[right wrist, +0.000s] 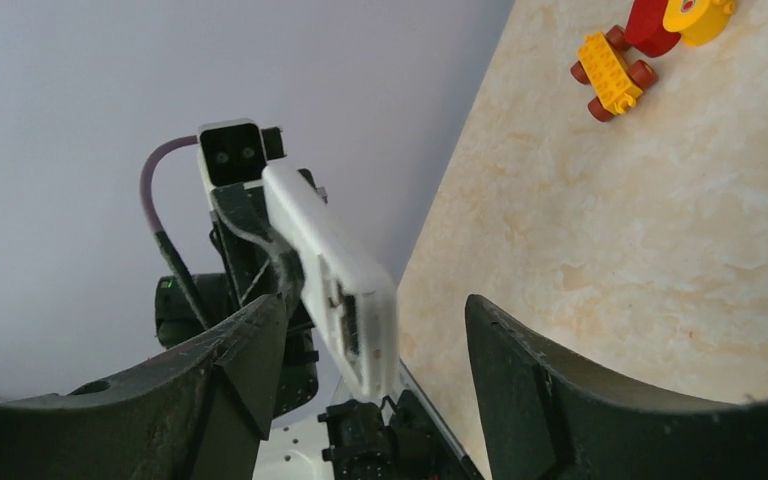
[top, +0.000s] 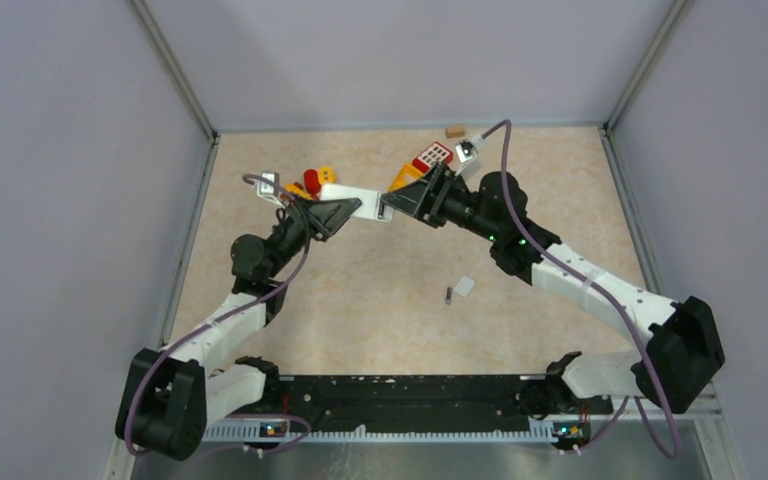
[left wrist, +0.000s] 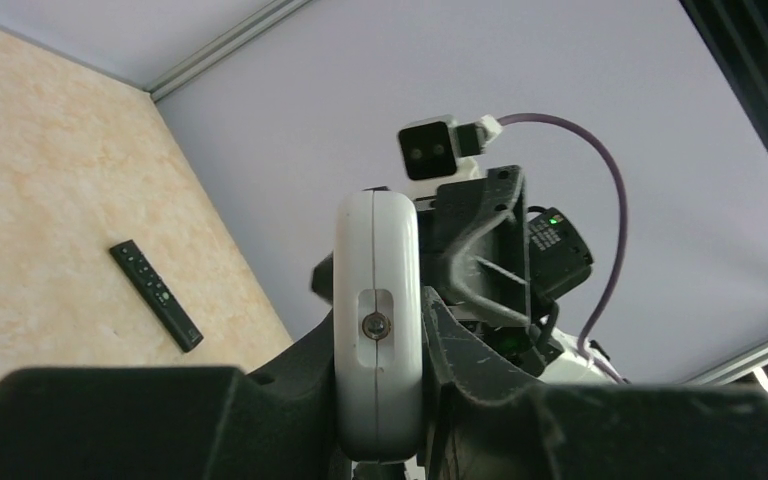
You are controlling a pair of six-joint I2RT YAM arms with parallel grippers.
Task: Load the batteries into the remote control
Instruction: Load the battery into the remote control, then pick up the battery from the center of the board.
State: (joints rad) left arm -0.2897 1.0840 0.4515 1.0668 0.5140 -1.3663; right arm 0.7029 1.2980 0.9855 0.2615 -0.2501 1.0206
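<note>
My left gripper is shut on a white remote control and holds it above the table, pointing right. In the left wrist view the remote stands edge-on between the fingers. My right gripper is open around the remote's free end. In the right wrist view that end shows an open compartment, nearer the left finger, with the gripper wide open. One dark grey battery lies on the table beside a small white cover. The other batteries are out of view.
Yellow and red toy pieces lie behind the left gripper, also seen in the right wrist view. A red and white toy and an orange block sit at the back. A black remote lies near the wall.
</note>
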